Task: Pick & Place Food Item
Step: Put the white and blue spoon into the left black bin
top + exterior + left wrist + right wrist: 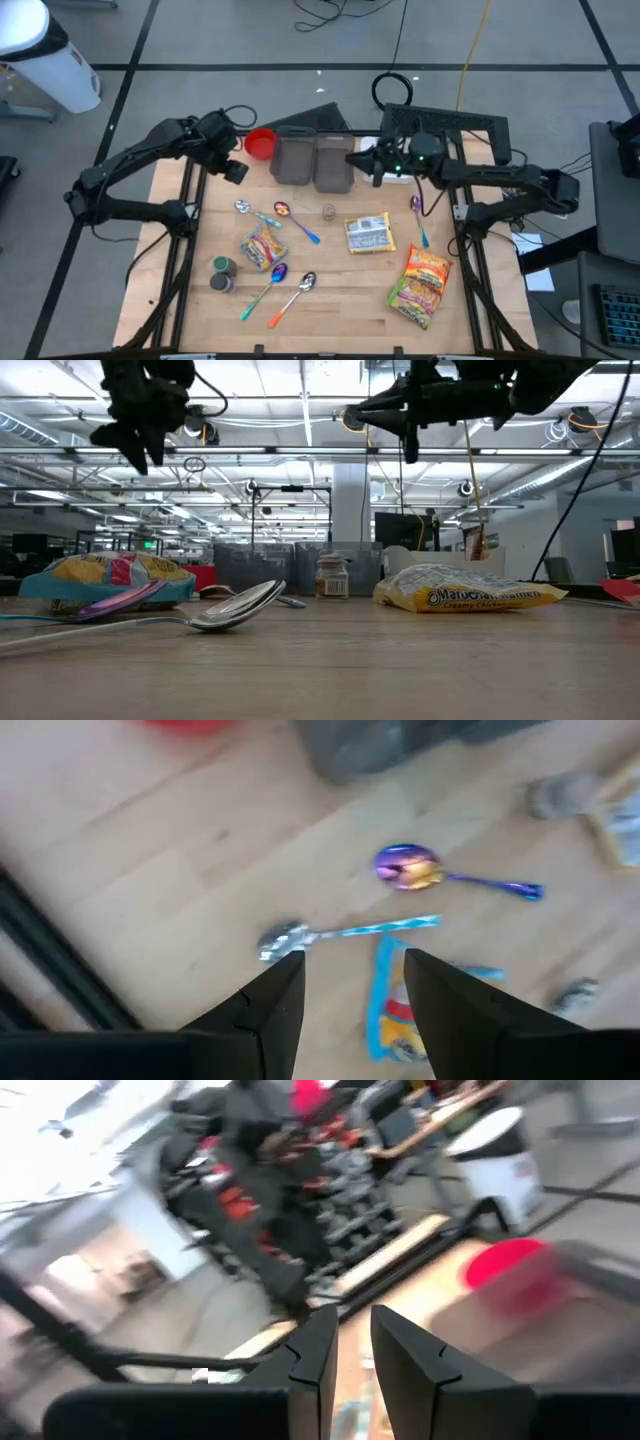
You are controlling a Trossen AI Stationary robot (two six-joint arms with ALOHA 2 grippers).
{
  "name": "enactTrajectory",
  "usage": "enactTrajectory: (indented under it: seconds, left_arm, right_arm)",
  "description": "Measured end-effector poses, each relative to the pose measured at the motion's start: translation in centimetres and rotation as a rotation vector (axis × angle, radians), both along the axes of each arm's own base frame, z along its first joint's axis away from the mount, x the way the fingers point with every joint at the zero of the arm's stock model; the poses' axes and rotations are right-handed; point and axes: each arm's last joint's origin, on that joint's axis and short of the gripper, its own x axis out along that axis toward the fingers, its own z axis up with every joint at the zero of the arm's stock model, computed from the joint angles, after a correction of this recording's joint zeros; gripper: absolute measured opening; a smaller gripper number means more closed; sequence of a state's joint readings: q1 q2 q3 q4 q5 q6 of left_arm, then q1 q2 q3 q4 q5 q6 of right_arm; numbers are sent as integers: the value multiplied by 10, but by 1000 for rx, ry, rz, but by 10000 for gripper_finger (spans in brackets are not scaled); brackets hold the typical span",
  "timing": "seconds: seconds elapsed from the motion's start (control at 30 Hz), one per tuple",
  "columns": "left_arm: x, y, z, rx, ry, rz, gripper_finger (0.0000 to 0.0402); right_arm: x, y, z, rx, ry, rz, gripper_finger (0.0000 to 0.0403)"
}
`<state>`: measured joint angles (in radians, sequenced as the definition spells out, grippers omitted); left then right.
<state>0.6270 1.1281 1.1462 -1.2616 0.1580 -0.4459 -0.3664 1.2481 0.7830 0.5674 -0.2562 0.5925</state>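
Both arms are up off the table, nothing held. We see the left gripper [237, 171] hanging near the red cup [260, 143], fingers parted a moderate way with only air between them. The right gripper [362, 160] hovers just to the right of the two grey bins [313, 160], jaws narrow with a slim gap and empty.

Food items all lie loose on the wood: the colourful snack bag [262, 247] sits below and ahead of the left gripper, past the blue-handled spoon [345, 932] and the purple spoon [450, 876]. The pale noodle packet [368, 234] lies nearer the right gripper, and the orange bag [422, 285] is well apart from either.

We judge the step as the approach to a pick, target not yet clear. To do it well, we'd go for the snack bag with the left gripper: open wider, come straight down over the bag's middle clear of the spoons, and pinch a raised fold, not the flat edge. The bins look like the drop place.
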Motion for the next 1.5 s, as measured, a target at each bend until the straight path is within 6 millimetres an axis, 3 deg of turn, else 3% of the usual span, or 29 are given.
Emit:
enactTrajectory:
  seconds: [0.17,0.47,0.73,1.13,1.5]
  left_arm:
    - [-1,-1,-31,-104,-25,56,182]
    - [-18,-13,-92,-242,-21,144,182]
    - [-33,-15,-127,-287,-47,228,182]
    - [-54,-6,-166,-272,-63,324,182]
    - [-53,2,-167,-213,-136,277,181]
  right_arm:
    - [12,5,-7,22,-29,94,61]
    - [13,7,-6,24,-40,149,61]
    - [13,8,-7,34,-37,171,61]
    - [12,7,-6,54,-44,170,61]
    - [12,7,-6,65,-44,167,61]
